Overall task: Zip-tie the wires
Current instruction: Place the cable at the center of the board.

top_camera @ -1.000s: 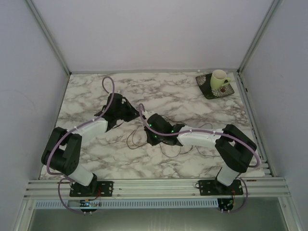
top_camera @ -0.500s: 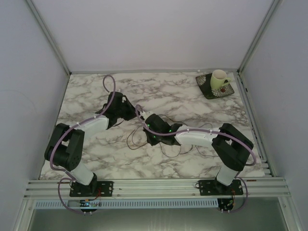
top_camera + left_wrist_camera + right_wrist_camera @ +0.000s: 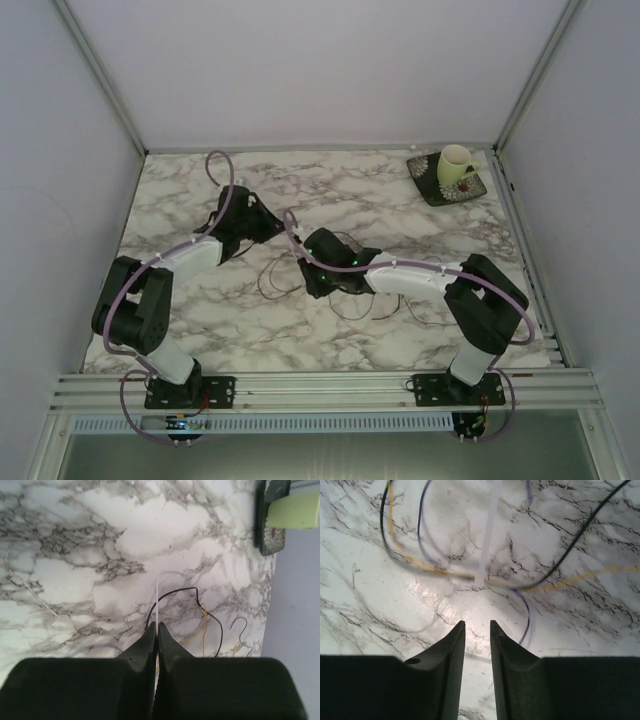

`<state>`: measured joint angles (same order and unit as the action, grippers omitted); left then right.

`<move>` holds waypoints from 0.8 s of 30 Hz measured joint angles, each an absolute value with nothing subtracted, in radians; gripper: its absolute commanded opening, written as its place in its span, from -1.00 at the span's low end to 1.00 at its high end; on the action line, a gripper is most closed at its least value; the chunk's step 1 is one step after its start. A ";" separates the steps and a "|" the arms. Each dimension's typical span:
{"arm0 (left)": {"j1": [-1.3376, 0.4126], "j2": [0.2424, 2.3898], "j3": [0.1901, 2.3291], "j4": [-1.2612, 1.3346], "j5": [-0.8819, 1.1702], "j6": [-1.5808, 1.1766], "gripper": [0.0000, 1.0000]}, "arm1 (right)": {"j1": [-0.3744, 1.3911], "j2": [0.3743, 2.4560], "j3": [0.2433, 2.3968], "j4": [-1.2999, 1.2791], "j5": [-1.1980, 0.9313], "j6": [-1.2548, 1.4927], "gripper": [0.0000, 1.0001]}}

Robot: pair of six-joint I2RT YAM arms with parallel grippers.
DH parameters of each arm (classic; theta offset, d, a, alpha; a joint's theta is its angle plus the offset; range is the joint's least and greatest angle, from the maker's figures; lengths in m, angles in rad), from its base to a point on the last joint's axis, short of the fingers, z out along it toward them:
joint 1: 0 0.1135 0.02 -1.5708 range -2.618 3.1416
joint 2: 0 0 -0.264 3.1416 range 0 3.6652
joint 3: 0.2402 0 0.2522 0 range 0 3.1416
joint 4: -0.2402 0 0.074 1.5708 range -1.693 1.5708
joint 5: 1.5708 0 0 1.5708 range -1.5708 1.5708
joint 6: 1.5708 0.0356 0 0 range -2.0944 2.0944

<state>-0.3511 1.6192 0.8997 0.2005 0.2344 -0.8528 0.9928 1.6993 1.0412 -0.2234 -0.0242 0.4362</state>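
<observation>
The wires (image 3: 272, 287) lie in loose loops on the marble table (image 3: 420, 215) between the two arms. In the left wrist view, my left gripper (image 3: 158, 626) is shut on a thin white zip tie (image 3: 158, 600), which sticks out ahead of the tips above a black wire (image 3: 212, 617) and a yellow wire (image 3: 200, 630). My right gripper (image 3: 477, 624) stands slightly open with nothing between its fingers. Just ahead of it, the zip tie is looped around crossing black (image 3: 570, 550), yellow (image 3: 420, 566) and purple (image 3: 526, 617) wires. From above, the left gripper (image 3: 270, 228) and the right gripper (image 3: 310, 252) sit close together.
A pale cup (image 3: 456, 164) stands on a dark saucer (image 3: 436, 190) at the far right corner; the cup (image 3: 295, 509) also shows at the top right of the left wrist view. Grey walls enclose the table on three sides. A metal rail (image 3: 320, 385) runs along the near edge.
The right gripper's jaws have parted from nearly shut and now hold nothing. The right wrist has shifted slightly toward the far side. The left gripper stays shut on the zip tie.
</observation>
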 measured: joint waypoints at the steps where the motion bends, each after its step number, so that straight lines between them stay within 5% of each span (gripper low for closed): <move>1: -0.345 1.619 0.905 0.206 0.233 -0.852 -1.00 | 0.988 1.694 1.041 -0.233 -0.026 0.434 -0.35; 8: -0.300 1.619 0.988 0.168 0.228 -0.819 -1.00 | 0.954 1.559 1.021 -0.252 -0.015 0.426 0.00; 24: -0.231 1.606 1.141 0.052 0.219 -0.714 -1.00 | 0.689 1.257 0.844 -0.184 0.142 0.413 0.33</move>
<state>-0.2310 1.6062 1.1408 0.0525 0.2192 -0.7139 0.6891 1.2572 0.8444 -0.1844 0.1417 0.4133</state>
